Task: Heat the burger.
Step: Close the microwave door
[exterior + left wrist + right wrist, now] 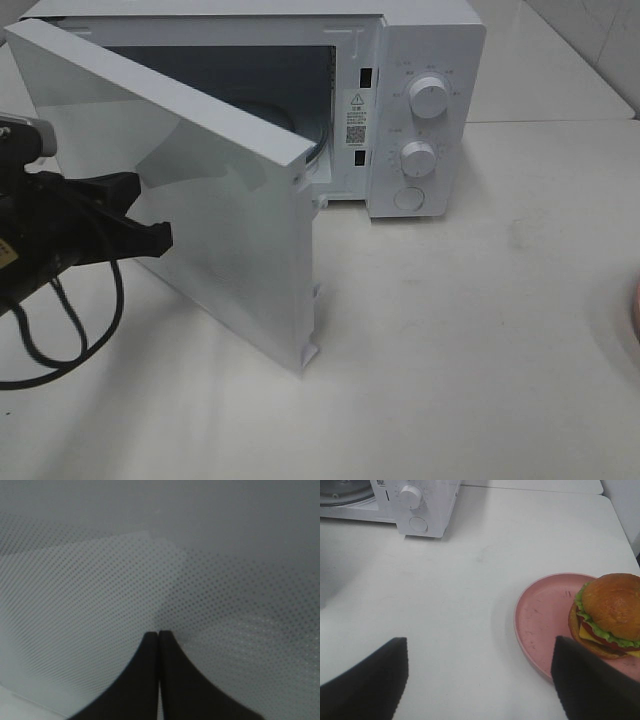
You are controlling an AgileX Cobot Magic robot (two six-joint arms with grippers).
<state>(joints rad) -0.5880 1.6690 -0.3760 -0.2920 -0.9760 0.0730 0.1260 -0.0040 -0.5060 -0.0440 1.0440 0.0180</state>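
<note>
The glossy golden-brown burger (609, 614) on the shallow pink plate (545, 625) is shown only by the right wrist view, between the widely spread right claw (479, 680); the left claw (159, 635) is pressed shut against the white microwave's open door (200, 190).

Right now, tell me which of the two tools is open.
The right tool: its black fingers stand wide apart above the table near the pink plate. The left tool has its fingertips pressed together.
</note>
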